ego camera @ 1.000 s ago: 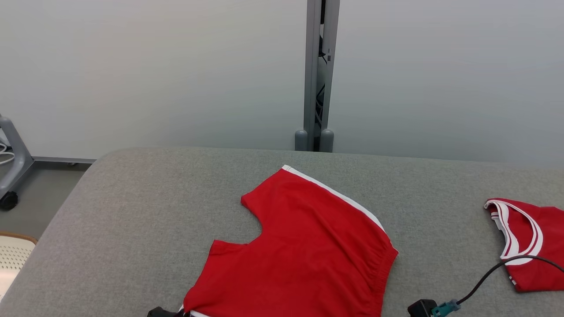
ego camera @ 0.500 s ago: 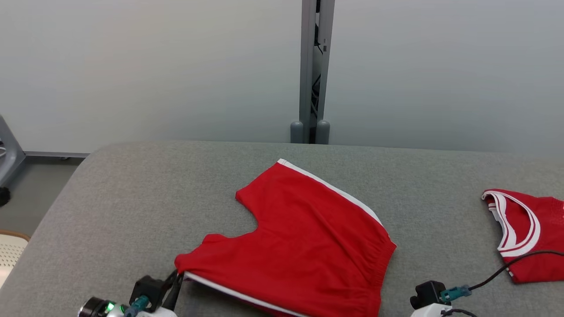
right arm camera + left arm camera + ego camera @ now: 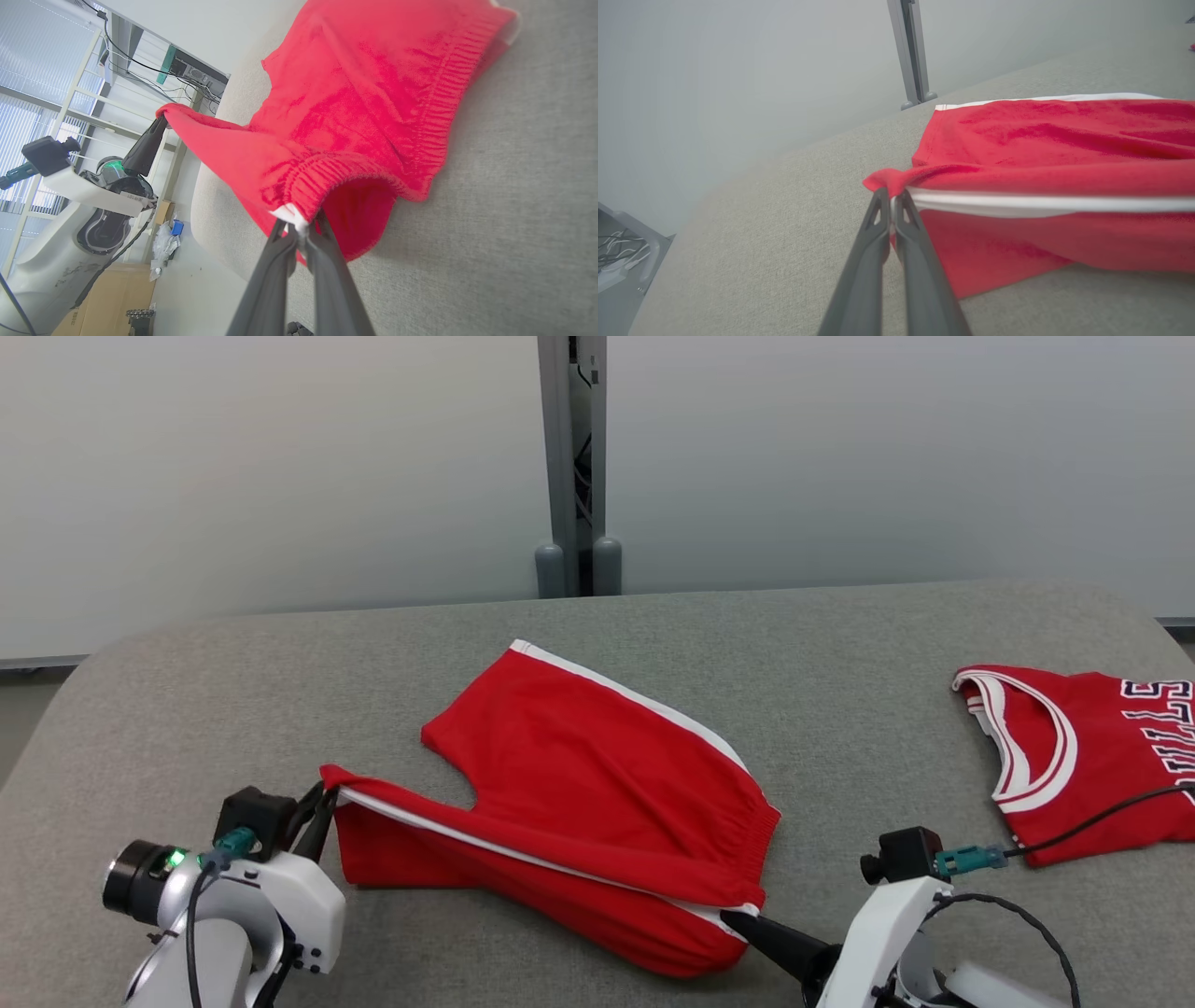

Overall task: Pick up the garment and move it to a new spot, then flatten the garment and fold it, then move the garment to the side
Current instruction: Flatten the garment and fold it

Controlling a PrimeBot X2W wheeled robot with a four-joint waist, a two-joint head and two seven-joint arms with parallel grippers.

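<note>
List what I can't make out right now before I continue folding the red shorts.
Head view: the red jersey with white-trimmed neckline is cut off by the right edge, lettering incomplete.
Head view: the red shorts with white side stripe hide their own lower layer under the lifted near edge.
Left wrist view: bunched hem hides how many layers the left gripper pinches.

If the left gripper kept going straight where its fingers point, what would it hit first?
The red shorts: the left gripper is shut on their leg corner, so it would push into that cloth. Past it probably the gray table, though depth is unclear.
</note>
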